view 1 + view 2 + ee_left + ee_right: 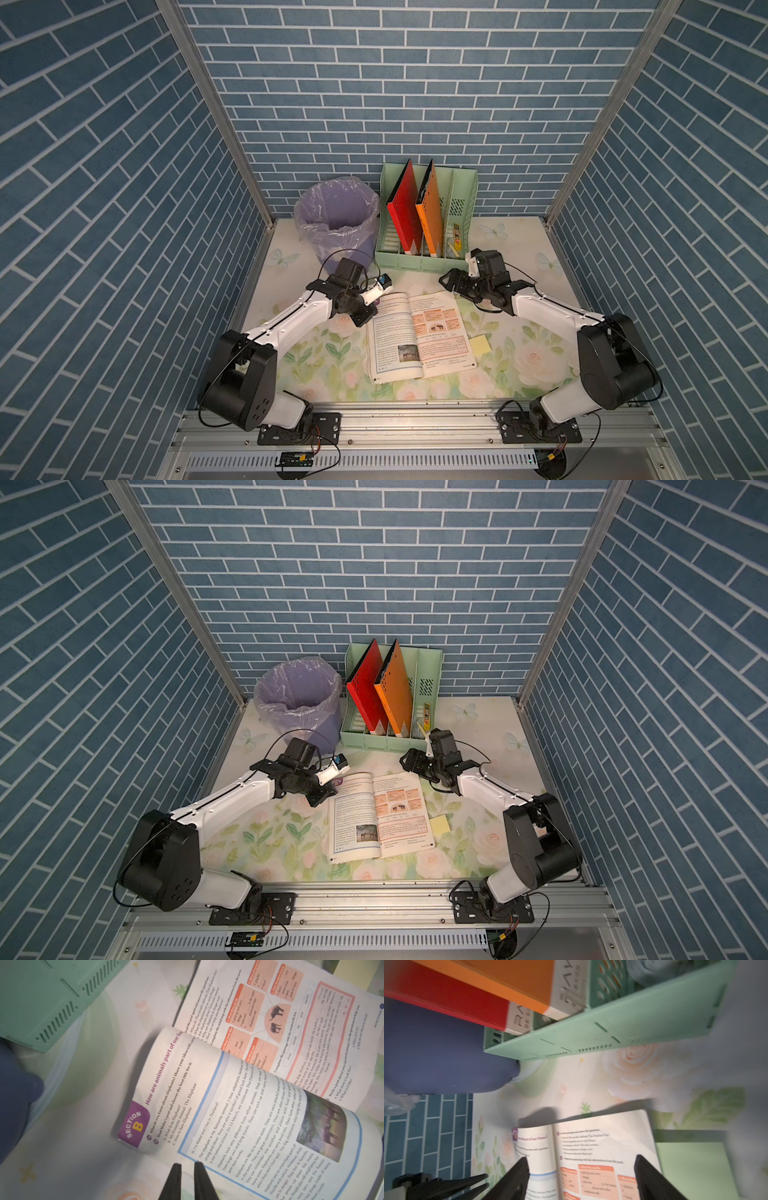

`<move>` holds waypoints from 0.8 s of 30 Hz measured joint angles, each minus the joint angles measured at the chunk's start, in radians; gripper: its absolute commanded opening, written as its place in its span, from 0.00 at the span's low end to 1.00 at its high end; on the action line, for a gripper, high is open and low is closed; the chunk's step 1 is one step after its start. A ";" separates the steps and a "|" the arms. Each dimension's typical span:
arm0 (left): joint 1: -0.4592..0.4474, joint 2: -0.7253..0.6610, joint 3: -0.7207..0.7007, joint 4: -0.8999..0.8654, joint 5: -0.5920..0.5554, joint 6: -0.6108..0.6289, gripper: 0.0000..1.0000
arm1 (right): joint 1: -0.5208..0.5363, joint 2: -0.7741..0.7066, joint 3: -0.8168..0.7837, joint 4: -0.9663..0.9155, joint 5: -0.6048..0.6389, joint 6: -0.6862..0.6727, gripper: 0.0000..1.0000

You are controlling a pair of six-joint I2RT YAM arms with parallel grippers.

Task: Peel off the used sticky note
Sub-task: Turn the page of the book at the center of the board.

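A floral table [316, 374] is seen in both top views, and at its far edge a lilac bin [336, 216] lined with a clear bag is set beside a green rack [465, 195], in which a red folder [405, 208] and an orange folder [432, 208] are stood leaning. An open book [415, 336] is laid flat in the middle of the table. The right gripper [581, 1158] is held above the far edge of the book with its jaws spread wide and nothing between them. The left gripper [187, 1164] is poised at the outer edge of the left page with its jaws drawn almost together, only a slit being left, and nothing appears to be caught in it. The yellow note [480, 345] is laid flat on the table against the outer edge of the right page, apart from both grippers; whether it is tucked under that page cannot be told.
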State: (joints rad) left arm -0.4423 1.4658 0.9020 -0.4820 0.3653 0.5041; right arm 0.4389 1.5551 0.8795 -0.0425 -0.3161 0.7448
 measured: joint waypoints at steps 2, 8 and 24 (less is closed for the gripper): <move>-0.032 0.031 -0.023 0.011 -0.018 -0.008 0.16 | -0.023 0.027 -0.018 -0.003 -0.018 -0.021 0.80; -0.078 0.122 -0.032 0.044 -0.067 -0.021 0.15 | -0.045 0.079 -0.032 0.015 -0.060 -0.047 0.79; -0.081 0.135 -0.044 0.088 -0.122 -0.016 0.15 | -0.010 0.087 -0.101 0.080 -0.111 -0.047 0.77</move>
State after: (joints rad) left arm -0.5236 1.6012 0.8577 -0.3939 0.2436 0.4885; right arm 0.4294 1.6417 0.7788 0.0372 -0.4274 0.6979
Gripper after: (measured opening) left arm 0.145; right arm 0.775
